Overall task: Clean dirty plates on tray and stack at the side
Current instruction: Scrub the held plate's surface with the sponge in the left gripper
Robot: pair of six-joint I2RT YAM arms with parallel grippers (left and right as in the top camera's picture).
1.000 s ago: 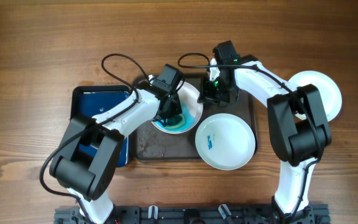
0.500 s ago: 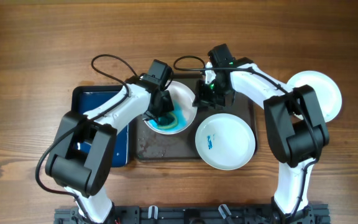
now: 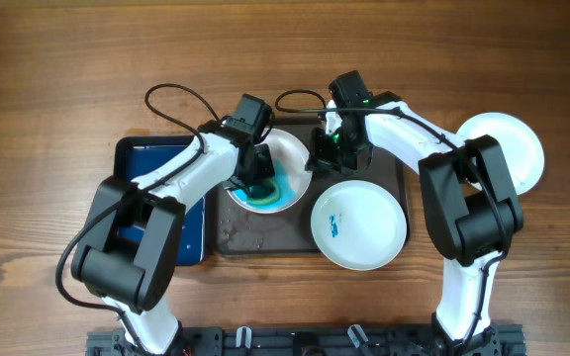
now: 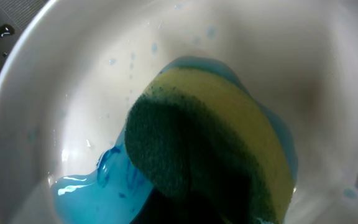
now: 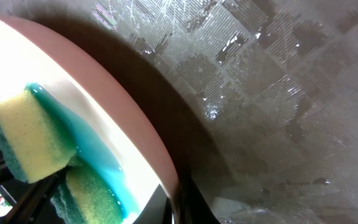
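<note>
While the first plate sits at the left of the tray, the scrubbing step is judged to be in hand. The left gripper is closed tight on a sponge, yellow with a green scouring face, which is pressed into the plate's well. The right gripper is clamped narrowly on that plate's right rim, steadying it.

Contents: a pool of blue liquid is noted in the first plate, beside and under the sponge. A second plate, on the tray's right half, carries a small blue smear. A third plate, seemingly clean, rests on the table, off the tray to the right.

Next move, as judged: the liquid is to be wiped out fully, with the rim grip kept firm against sliding. The plate is then to be carried to the third plate.
</note>
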